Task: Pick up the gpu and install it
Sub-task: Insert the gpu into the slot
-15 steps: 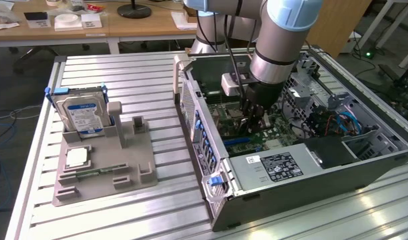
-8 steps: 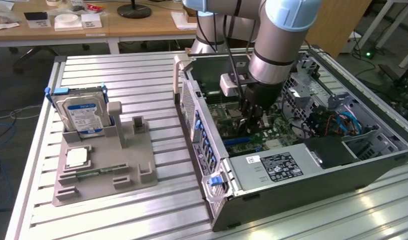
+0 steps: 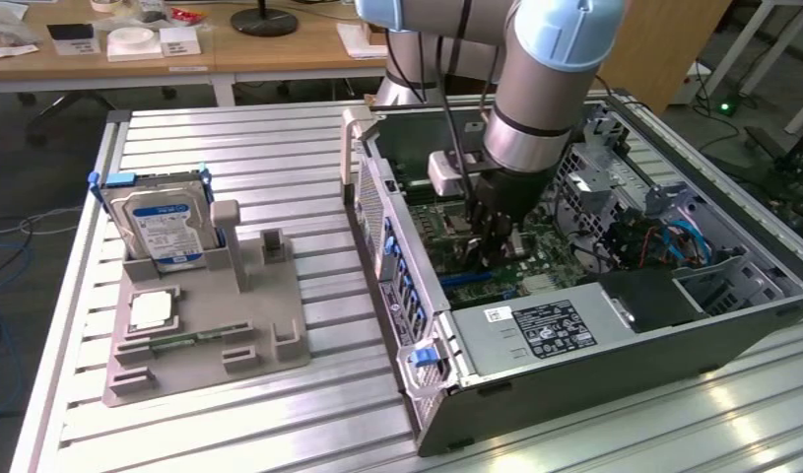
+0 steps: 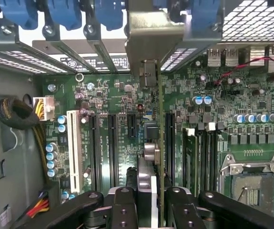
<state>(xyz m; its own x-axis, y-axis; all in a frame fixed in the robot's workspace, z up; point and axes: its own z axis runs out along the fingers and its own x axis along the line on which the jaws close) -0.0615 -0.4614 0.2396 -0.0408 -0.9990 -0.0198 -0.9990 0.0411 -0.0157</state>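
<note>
One arm reaches down into the open PC case (image 3: pixel 637 325) lying on its side on the slatted desk (image 3: pixel 217 148), with the tool (image 3: pixel 496 241) low over the motherboard (image 3: pixel 506 258) near the case's middle. Seen from the wrist, the tool (image 4: pixel 156 210) has its two black fingers (image 4: pixel 122 207) partly closed on the gpu (image 4: pixel 158 143) — a thin dark card held edge-on, so it reads as a slim line running from between the fingers out toward the rear bracket (image 4: pixel 148 43) at the case wall. The card stands upright over the motherboard (image 4: pixel 108 100), lined up along the row of long black slots (image 4: pixel 113 148), with a white slot (image 4: pixel 73 148) further off to one side and the memory strips (image 4: pixel 191 157) on the other; whether its edge is seated in a slot or only just above it, I cannot tell. Beyond the memory strips sits the bare CPU socket (image 4: pixel 251 186). In the exterior view, at about nine o'clock from the case, a grey holder (image 3: pixel 204 335) rests on the desk carrying a blue-labelled hard drive (image 3: pixel 158 222) standing upright at its far end, plus a small silver chip (image 3: pixel 152 310) and a narrow green memory stick (image 3: pixel 191 342) lying flat nearer the front. Inside the case, a labelled power supply (image 3: pixel 546 330) sits at roughly five o'clock from the tool — close by, not touching.
</note>
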